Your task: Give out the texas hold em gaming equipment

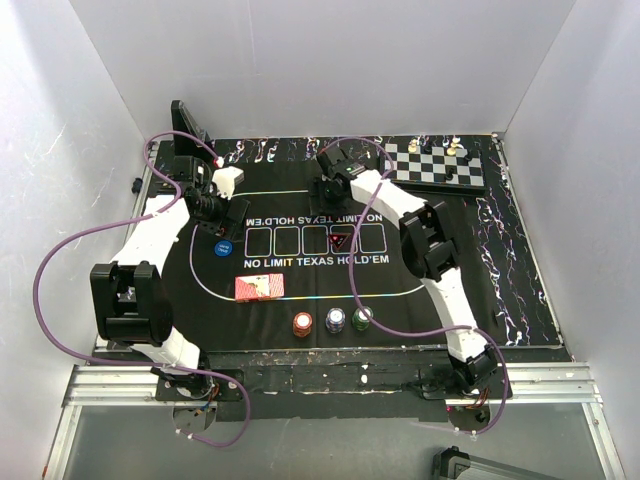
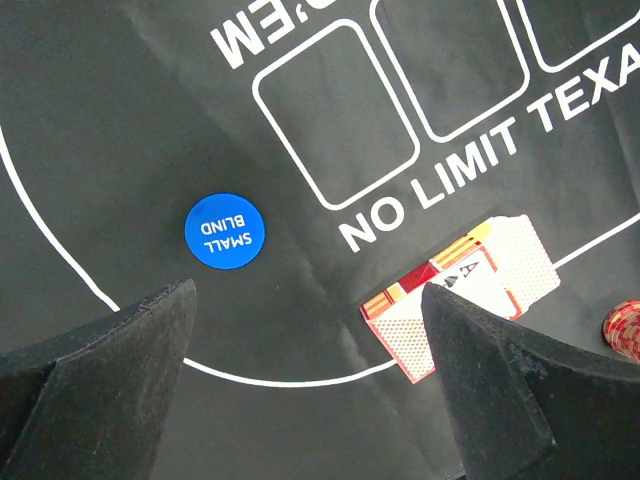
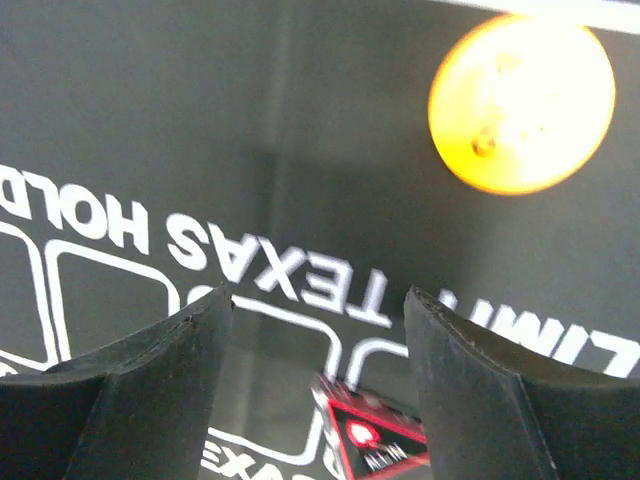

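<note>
My left gripper (image 1: 226,216) (image 2: 308,300) hovers open over the black mat with nothing between its fingers. Just ahead of it lies a blue "SMALL BLIND" button (image 2: 226,232) (image 1: 223,248). The red-backed playing cards (image 2: 465,295) (image 1: 259,288) lie to its right, partly behind one finger. A red chip stack (image 1: 303,324) (image 2: 628,328), a purple one (image 1: 335,320) and a green one (image 1: 361,318) stand near the mat's front edge. My right gripper (image 1: 333,190) (image 3: 318,300) is open and empty above the printed boxes. A red triangular marker (image 3: 375,435) (image 1: 341,241) lies below it, and a yellow button (image 3: 520,100) lies farther off.
The black mat (image 1: 280,270) printed "NO LIMIT TEXAS HOLD'EM" covers the table's middle. A chessboard with pieces (image 1: 435,163) sits at the back right. White walls close in on three sides. Purple cables loop over both arms.
</note>
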Tool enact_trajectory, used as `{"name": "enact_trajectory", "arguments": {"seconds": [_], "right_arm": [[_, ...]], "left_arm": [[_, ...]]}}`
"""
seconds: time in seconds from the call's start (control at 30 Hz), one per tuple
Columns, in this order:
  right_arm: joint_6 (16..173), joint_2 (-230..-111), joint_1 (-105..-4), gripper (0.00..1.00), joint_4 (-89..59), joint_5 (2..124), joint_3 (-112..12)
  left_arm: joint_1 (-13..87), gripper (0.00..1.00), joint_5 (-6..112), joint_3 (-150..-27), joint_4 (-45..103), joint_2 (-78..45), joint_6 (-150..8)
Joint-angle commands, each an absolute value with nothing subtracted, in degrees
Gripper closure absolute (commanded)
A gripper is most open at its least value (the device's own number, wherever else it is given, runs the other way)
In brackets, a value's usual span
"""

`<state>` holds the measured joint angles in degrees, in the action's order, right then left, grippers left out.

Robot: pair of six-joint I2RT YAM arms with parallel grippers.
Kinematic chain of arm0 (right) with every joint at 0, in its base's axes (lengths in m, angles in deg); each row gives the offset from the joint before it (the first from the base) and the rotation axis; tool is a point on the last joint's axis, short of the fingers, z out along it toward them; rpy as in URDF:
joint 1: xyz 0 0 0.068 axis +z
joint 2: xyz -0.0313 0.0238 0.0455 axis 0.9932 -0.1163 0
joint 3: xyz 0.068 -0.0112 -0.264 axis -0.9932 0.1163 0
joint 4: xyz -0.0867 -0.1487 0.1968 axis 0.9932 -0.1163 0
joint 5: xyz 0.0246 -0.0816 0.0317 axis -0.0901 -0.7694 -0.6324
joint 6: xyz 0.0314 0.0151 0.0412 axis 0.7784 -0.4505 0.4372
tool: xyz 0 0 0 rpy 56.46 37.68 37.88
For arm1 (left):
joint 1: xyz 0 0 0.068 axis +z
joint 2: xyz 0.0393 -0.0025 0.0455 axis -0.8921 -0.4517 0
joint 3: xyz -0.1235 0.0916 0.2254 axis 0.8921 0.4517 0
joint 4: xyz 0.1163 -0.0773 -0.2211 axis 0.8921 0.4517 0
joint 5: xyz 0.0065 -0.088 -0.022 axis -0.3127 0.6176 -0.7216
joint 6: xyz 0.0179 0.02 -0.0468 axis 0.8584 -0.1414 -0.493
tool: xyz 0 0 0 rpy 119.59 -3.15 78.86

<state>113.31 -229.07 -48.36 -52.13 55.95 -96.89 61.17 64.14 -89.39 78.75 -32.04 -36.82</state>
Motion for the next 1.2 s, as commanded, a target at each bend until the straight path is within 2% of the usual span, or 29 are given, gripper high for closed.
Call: {"name": "enact_trajectory", "arguments": {"seconds": [0.0,0.13,0.27,0.37,0.47,0.57,0.8,1.0,1.17], "right_arm": [[106.59,-220.28,-47.21,0.21,-50.15,52.13,-84.26],[102.02,-216.23,-44.22,0.18,-49.09,48.35,-76.16],[100.34,-215.35,-42.72,0.2,-50.23,44.83,-73.42],[100.6,-214.91,-42.63,0.29,-51.38,43.34,-71.58],[101.21,-212.54,-42.63,0.42,-50.15,41.84,-66.84],[102.44,-210.17,-42.63,0.59,-49.71,39.12,-61.83],[109.02,-201.91,-43.59,0.64,-51.63,31.66,-47.51],[116.76,-192.51,-44.65,0.68,-54.01,31.55,-35.91],[121.42,-186.09,-45.09,0.68,-58.4,32.08,-31.59]], "left_arm": [[61.56,0.04,64.8,-90.18,79.06,-29.02,-37.43],[61.56,0.03,65.24,-90.27,80.11,-28.14,-37.61],[61.47,0.03,65.42,-90.53,81.25,-27.17,-37.87],[61.47,0.0,65.42,-90.18,81.61,-25.94,-38.05],[61.47,0.0,65.33,-90.18,81.96,-25.15,-38.05],[61.56,0.0,65.42,-90.18,82.48,-24.53,-38.14],[61.48,0.0,65.42,-89.66,83.28,-22.77,-37.7],[61.56,0.0,65.42,-87.81,84.24,-22.33,-35.59],[61.48,0.0,64.89,-87.28,86.61,-21.9,-32.96]]}}
